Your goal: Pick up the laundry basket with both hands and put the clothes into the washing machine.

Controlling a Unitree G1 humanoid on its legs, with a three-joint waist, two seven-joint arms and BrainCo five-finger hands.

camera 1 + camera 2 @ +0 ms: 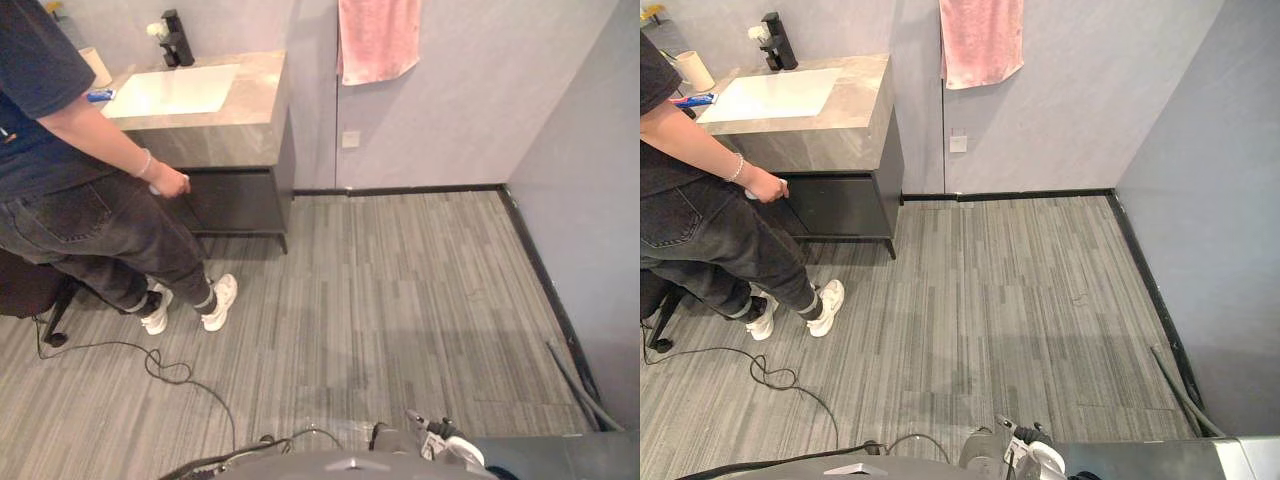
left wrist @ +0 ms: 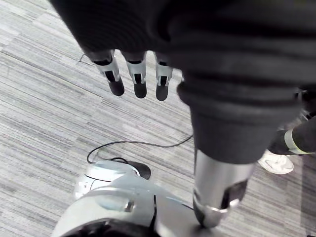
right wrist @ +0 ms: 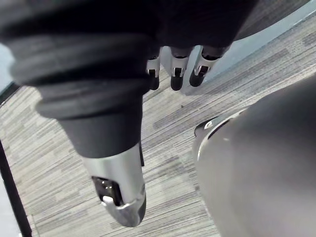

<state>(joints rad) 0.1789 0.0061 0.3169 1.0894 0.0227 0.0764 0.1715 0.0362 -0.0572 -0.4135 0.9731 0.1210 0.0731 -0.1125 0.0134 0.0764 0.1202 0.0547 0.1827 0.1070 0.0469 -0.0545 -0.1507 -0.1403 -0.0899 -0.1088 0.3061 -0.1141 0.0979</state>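
Left hand (image 2: 139, 79) and right hand (image 3: 176, 74) hang relaxed over the grey floor (image 1: 400, 300).

Left hand (image 2: 139, 81): fingers straight and relaxed, hanging above the grey striped floor (image 1: 400, 300), touching nothing.
Right hand (image 3: 176, 74): fingers likewise straight and loose, hanging above the same floor, touching nothing.

The grey striped floor (image 1: 400, 300) is stretching across the middle and right of the frame. A person (image 1: 60, 200) in white shoes (image 1: 218, 301) is standing on it at the left, beside a black chair foot (image 1: 55, 338). A thin grey tube (image 1: 580, 385) is lying by the wall at the lower right. At the upper left, a counter (image 1: 255, 95) is carrying a black tap (image 1: 177, 40) and a small blue thing (image 1: 101, 96).
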